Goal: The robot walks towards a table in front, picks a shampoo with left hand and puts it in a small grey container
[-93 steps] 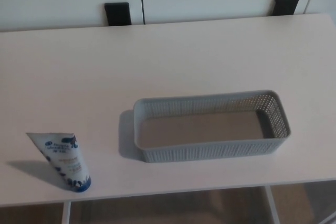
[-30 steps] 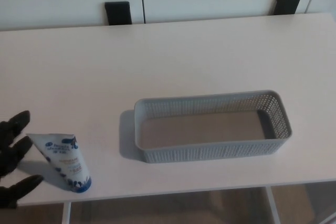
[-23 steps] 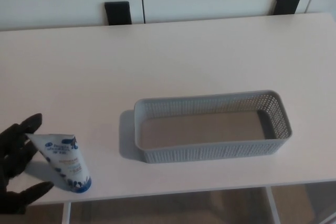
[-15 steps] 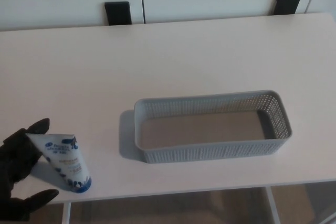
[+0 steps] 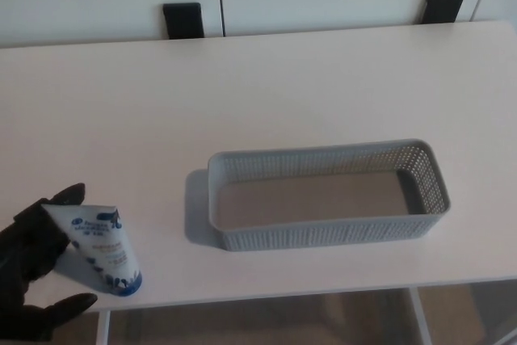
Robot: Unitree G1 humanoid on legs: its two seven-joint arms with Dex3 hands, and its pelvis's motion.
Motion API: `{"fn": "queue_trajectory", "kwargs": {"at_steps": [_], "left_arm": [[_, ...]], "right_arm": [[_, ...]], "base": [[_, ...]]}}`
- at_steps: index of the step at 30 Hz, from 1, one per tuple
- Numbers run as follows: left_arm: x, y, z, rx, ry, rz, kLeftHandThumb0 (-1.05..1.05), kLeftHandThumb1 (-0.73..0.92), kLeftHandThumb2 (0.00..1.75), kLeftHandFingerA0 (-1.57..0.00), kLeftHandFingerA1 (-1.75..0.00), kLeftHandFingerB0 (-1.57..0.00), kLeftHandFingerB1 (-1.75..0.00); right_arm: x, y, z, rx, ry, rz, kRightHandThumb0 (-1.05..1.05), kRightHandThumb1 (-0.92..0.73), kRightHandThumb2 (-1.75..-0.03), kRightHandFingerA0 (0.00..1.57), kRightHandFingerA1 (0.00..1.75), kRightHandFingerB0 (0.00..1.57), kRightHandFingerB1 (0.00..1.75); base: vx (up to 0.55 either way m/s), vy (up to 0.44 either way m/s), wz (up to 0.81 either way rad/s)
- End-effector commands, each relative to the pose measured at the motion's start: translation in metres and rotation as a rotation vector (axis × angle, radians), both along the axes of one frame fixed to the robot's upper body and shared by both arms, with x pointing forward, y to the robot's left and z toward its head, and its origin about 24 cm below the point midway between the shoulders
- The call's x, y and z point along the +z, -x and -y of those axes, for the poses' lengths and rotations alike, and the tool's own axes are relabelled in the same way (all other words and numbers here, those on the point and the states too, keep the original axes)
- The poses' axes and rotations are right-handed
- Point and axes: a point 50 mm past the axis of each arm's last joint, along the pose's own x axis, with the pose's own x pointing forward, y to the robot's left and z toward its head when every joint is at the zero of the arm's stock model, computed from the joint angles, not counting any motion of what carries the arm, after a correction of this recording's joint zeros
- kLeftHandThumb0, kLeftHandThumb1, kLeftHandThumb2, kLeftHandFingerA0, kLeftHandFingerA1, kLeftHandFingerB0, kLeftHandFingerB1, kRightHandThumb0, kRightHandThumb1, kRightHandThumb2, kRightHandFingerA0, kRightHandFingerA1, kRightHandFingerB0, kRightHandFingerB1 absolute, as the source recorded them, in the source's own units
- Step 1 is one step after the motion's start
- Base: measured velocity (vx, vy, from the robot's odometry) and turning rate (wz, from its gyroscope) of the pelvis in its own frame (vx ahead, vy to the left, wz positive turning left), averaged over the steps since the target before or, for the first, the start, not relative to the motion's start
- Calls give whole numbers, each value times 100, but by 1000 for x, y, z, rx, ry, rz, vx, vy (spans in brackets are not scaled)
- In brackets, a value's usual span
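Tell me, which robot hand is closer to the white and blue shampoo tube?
Left. The left hand is open right beside the white and blue shampoo tube, on its left side. The right hand is not in the picture.

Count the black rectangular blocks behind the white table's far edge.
2: one black rectangular block sits left of centre, the other near the right corner; others could lie outside the frame.

We see soft, fairly even light from the right; container (image 5: 323,153) shadow falls left on worktop (image 5: 283,86); mildly blurry.
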Motion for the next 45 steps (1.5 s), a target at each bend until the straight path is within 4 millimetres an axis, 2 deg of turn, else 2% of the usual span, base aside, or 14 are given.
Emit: {"fn": "queue_trajectory", "kwargs": {"at_steps": [1,9,11,14,15,19,20,21,22,24,27,38,43,45], "left_arm": [[-17,8,6,-27,10,-105,-55,37,69,0,-10,0,0],[-20,-2,18,-40,12,-109,-52,35,72,-2,-30,0,-8],[-26,-15,29,-8,29,-136,-56,35,70,-40,-55,0,-7],[-29,-18,32,3,40,-145,-56,35,70,-40,-55,0,-7],[-35,-33,44,119,81,-153,-43,50,56,-98,-115,-18,-30],[-38,-41,50,172,98,-161,-43,50,56,-98,-115,-18,-30],[-45,-49,75,223,218,-186,-36,55,85,-109,-138,-56,-59],[-45,-50,78,230,231,-190,-36,55,85,-109,-138,-56,-59],[-46,-49,80,220,206,-177,-17,59,85,-83,-175,-83,-65],[-46,-48,84,173,120,-121,-5,46,111,-83,-164,-83,-104],[-47,-46,84,180,114,-118,-16,53,102,-77,-175,-72,-126],[-39,-42,75,223,138,-113,-15,56,93,-78,-173,-70,-121],[3,-47,77,171,86,38,-17,62,83,-87,-160,-77,-111],[53,-56,78,66,4,321,-11,67,89,-104,-147,-76,-108]], "right_arm": [[4,4,8,-8,17,-6,-41,-70,-61,63,45,53,40],[2,8,7,-16,15,-23,-39,-71,-61,61,44,52,39],[3,8,7,-12,10,-10,-40,-71,-61,62,45,52,39],[3,8,7,-11,9,-10,-40,-71,-61,62,45,52,39],[1,3,4,-13,4,-4,-39,-72,-61,60,44,51,39],[1,1,2,-14,2,-2,-39,-72,-61,60,44,51,39],[3,1,6,-21,1,11,-42,-73,-62,62,44,51,39],[4,1,6,-22,1,12,-42,-73,-62,62,44,51,39],[4,1,6,-22,1,10,-41,-72,-62,62,44,51,39],[5,-1,7,-21,3,12,-42,-71,-61,62,44,52,39],[7,-5,9,5,9,14,-43,-72,-62,61,44,51,39],[6,-5,8,27,13,-6,-43,-73,-62,61,43,51,38],[9,-10,11,25,14,18,-43,-72,-62,61,44,50,38],[12,-18,12,22,9,34,-41,-72,-61,60,44,51,39]], "base": [[0,0,0],[0,0,0],[0,0,0],[0,0,0],[0,0,0],[0,0,0],[0,0,0],[0,0,0],[0,0,0],[0,0,0],[0,0,0],[0,0,0],[0,0,0],[0,0,0]]}}
